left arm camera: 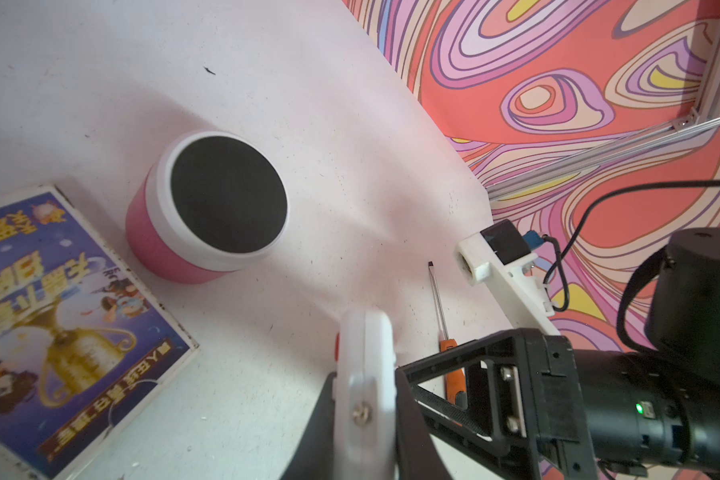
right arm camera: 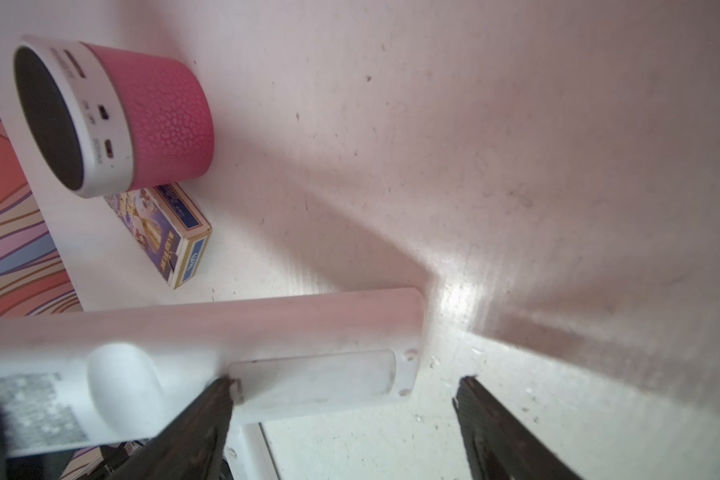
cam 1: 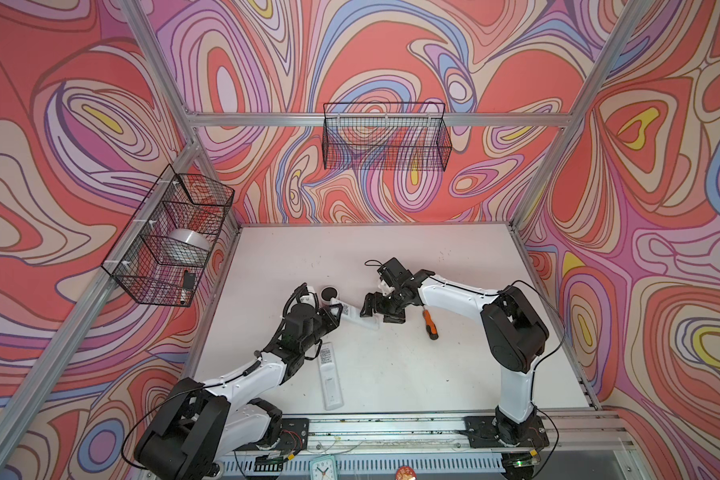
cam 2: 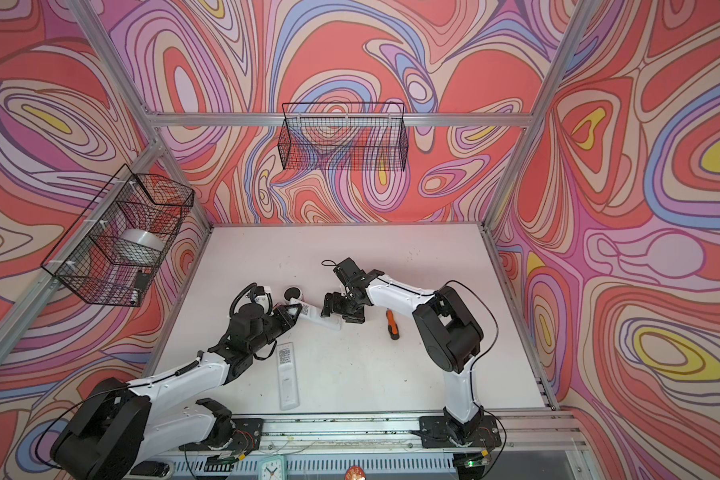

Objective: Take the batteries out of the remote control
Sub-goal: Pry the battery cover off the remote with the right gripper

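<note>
Top views: the left gripper (cam 1: 338, 314) is clamped on one end of a white remote (cam 1: 356, 316) above the table (cam 1: 454, 374). The right gripper (cam 1: 377, 312), jaws spread wide, sits at the remote's other end. A pink speaker (cam 1: 329, 294) stands just behind the left gripper. A screwdriver (cam 1: 430, 325) lies just beside the right arm. A second remote (cam 1: 330, 376) lies flat, label side up, nearer the arm bases and apart from both grippers.

Left wrist view: the remote (left arm camera: 366, 353) shows edge-on, pinched between the left gripper's black fingers (left arm camera: 321, 419). Beyond it are the speaker (left arm camera: 225, 195) and a card box (left arm camera: 71, 324). The right gripper's black frame crowds in close beside the remote and covers part of the screwdriver (left arm camera: 438, 299).

Right wrist view: the remote (right arm camera: 208, 320) crosses the view back side up. Its battery lid (right arm camera: 312, 378) is shut, so the batteries cannot be seen. One finger (right arm camera: 208, 415) touches the remote at the lid's edge, and the other stands clear past the remote's end, over bare table. The speaker (right arm camera: 142, 116) and card box (right arm camera: 171, 237) stand beyond.
</note>
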